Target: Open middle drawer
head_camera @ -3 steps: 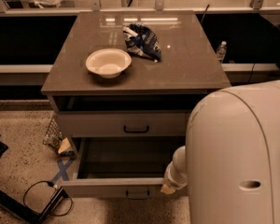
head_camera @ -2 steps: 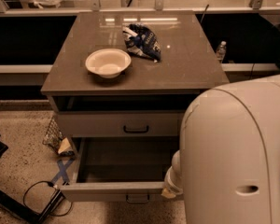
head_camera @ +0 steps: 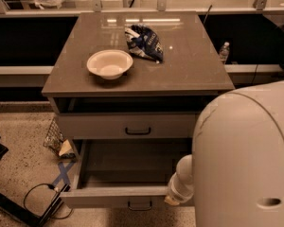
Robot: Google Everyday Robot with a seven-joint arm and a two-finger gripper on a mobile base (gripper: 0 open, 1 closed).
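White gripper (head_camera: 176,196): low, below the bench's (head_camera: 194,65) front-right corner, at the right end of the middle drawer's (head_camera: 104,196) front. I cannot tell its grip state.
Middle drawer: pulled well out past the bench's front edge, with its grey inside showing.
Bowl (head_camera: 110,64): near the bench's left edge.
Bag (head_camera: 144,42): just beside the bowl, nearer the back edge.

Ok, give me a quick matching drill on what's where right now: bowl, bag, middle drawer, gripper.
Things:
1. bowl
2. bag
3. middle drawer
4. gripper

Places or states:
A. pulled out
B. at the right end of the open drawer's front
C. on the cabinet top, left of centre
D. dark and crumpled, on the cabinet top, just behind and right of the bowl

Pairs: 1-C, 2-D, 3-A, 4-B
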